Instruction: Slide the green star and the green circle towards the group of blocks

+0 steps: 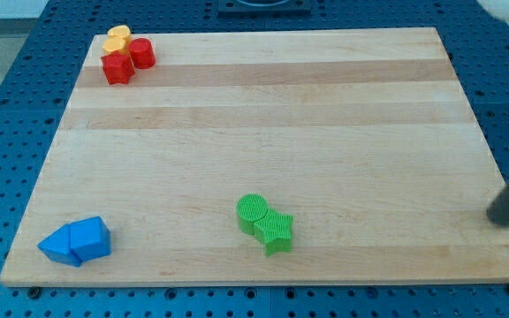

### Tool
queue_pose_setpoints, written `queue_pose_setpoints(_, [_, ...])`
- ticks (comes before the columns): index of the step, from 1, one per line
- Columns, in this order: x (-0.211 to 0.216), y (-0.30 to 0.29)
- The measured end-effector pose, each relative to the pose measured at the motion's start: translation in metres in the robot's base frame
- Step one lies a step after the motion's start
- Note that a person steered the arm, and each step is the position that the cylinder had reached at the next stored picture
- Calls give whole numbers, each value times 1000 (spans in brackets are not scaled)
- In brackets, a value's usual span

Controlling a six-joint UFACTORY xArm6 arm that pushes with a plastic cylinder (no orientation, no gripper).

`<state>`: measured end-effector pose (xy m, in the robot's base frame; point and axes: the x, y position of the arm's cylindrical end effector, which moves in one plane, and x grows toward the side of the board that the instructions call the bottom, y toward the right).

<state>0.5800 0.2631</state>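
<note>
Blue pegboard framed a pale wooden bench (263, 124) that filled most of the view. No pincer existed on this arm, so its spread or closure could not be told; only a dark rod entered from the view's right edge, and my tip (500, 218) sat just inside the bench's right side, well apart from every block.

Near the view's bottom left lay two blue blocks (76, 242), angular in form and pressed together. At bottom centre the green circle (252, 212) touched the green star (277, 231), the circle up and to the left of the star; as a joined pair they could likely be pushed together.

At the view's top left corner clustered four small pieces: a red block (117, 68), a red cylinder (141, 53) and two yellow blocks (117, 39) touching above them. Either cluster might be the group meant. The green pair stood well apart from both, so the task looked unstarted, and the tip would probably need to come round to the pair's far side.
</note>
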Motion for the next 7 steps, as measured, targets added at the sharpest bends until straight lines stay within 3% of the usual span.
queue_pose_setpoints(1, [32, -42])
queue_pose_setpoints(3, [39, -141])
queue_pose_setpoints(7, [33, -223])
